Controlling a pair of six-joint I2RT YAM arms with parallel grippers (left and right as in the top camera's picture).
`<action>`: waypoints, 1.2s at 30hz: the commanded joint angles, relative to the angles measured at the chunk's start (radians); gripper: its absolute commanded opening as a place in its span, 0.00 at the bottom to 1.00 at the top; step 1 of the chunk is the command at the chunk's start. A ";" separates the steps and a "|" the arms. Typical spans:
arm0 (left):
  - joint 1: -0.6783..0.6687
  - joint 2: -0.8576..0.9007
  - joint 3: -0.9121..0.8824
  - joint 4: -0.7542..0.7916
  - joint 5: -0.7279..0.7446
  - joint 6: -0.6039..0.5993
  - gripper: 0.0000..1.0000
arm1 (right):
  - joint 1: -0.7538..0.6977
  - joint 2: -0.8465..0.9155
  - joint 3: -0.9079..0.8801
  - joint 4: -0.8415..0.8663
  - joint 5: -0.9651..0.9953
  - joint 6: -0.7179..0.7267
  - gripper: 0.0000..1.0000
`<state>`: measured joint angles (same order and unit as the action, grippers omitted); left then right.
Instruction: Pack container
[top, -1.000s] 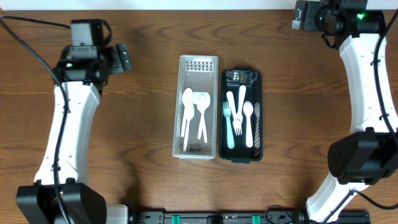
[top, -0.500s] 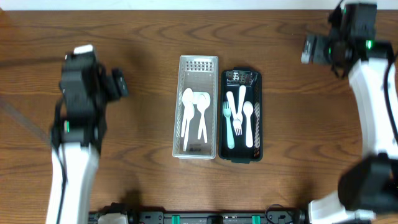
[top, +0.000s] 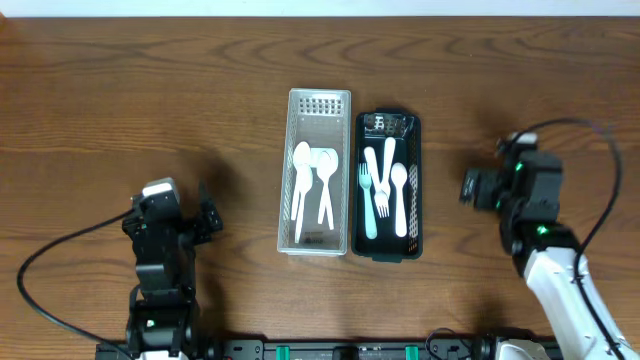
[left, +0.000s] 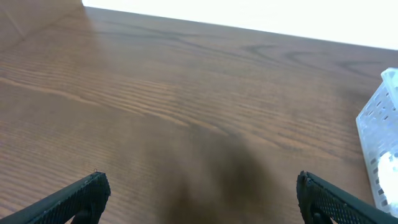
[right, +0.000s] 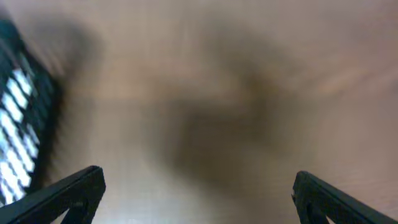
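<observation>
White plastic spoons (top: 312, 180) lie flat and overlapping in the white perforated plastic basket (top: 320, 103), so a pinch may slip off one or lift two at once. Pale plastic forks and spoons (top: 385, 195) crowd the black slotted plastic tray (top: 414, 215) just beside it. Jaws this wide could clip a wall and shove both containers across the brown wooden table (top: 200, 80). Both containers sit mid-table between the arms, well apart from each. The left gripper (top: 205, 220) hangs low with fingers spread and empty, the basket off to its right. The right gripper (top: 468, 187), also spread and empty, faces bare table, the tray off to its left. Its wrist view is blurred.
</observation>
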<state>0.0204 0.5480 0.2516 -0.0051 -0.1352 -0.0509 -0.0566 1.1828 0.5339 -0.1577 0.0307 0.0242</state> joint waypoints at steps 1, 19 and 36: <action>-0.002 -0.014 0.013 0.006 -0.008 0.006 0.98 | 0.010 -0.004 -0.087 -0.021 0.002 -0.010 0.99; -0.002 0.053 0.013 0.006 -0.008 0.006 0.98 | 0.010 -0.063 -0.210 -0.132 0.002 -0.010 0.99; -0.002 0.093 0.013 0.006 -0.008 0.006 0.98 | 0.079 -0.856 -0.221 -0.246 -0.022 -0.011 0.99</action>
<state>0.0204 0.6319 0.2520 -0.0006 -0.1349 -0.0509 0.0128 0.4103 0.3237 -0.4007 0.0185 0.0242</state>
